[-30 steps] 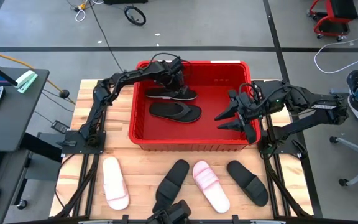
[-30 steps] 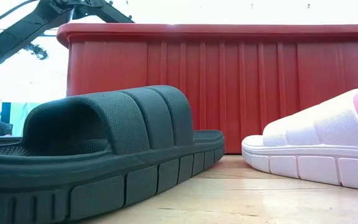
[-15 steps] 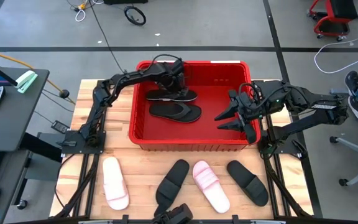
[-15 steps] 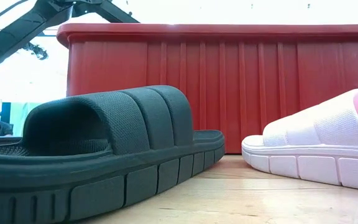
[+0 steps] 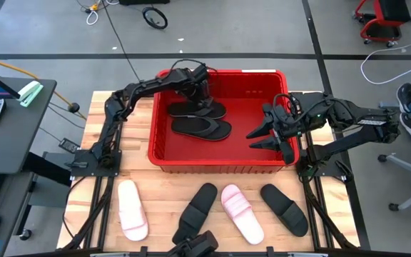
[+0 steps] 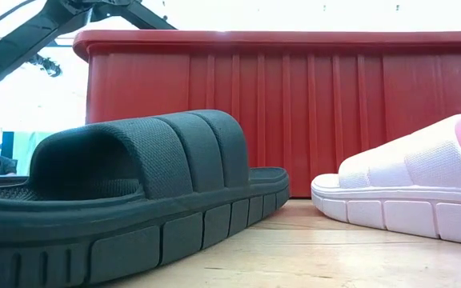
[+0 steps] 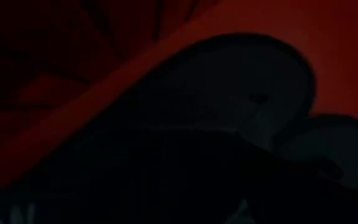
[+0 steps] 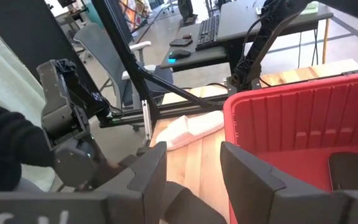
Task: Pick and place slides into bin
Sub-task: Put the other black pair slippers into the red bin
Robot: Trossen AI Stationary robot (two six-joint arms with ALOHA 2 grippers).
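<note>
High view showed four slides on the table before the red bin (image 5: 164, 158) (two pink, two black), two black flip-flops (image 5: 201, 128) inside. The right gripper (image 5: 268, 133) hovered partly open and empty; the left gripper (image 5: 200, 91) reached in, its grip unclear.

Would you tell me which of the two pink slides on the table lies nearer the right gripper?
The pink slide between the two black slides; the other pink slide lies far over on the left arm's side.

Glossy ribbed plastic bin (image 5: 220, 161); wooden table (image 5: 130, 160).
</note>
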